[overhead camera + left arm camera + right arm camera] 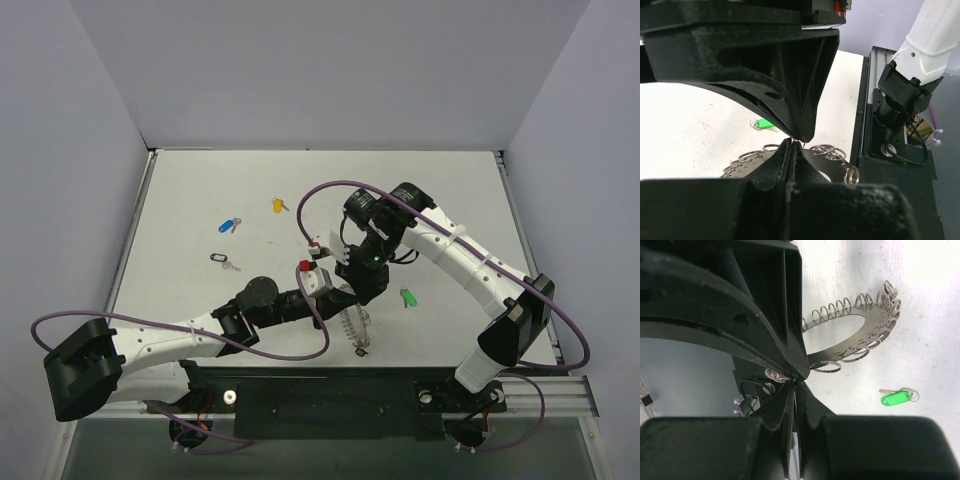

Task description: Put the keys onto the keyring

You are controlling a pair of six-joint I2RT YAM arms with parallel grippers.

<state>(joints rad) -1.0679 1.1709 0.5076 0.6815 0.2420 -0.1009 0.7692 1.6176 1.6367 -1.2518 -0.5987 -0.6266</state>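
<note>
Seen from above, the keyring [356, 328] is held up above the worktop [200, 190] between both grippers, with the green-headed key [408, 297] just to its right. In the left wrist view, the left fingers [790, 100] are pinched shut on the keyring's rim. In the right wrist view, the right fingers [785, 340] are clamped on the keyring too, and the green-headed key lies nearby.

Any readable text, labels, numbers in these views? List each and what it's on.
No readable text in any view.
green key tag: face looks blank, no print visible.
blue key tag, yellow key tag, black key tag: too small to tell.
keyring: no markings visible.
</note>
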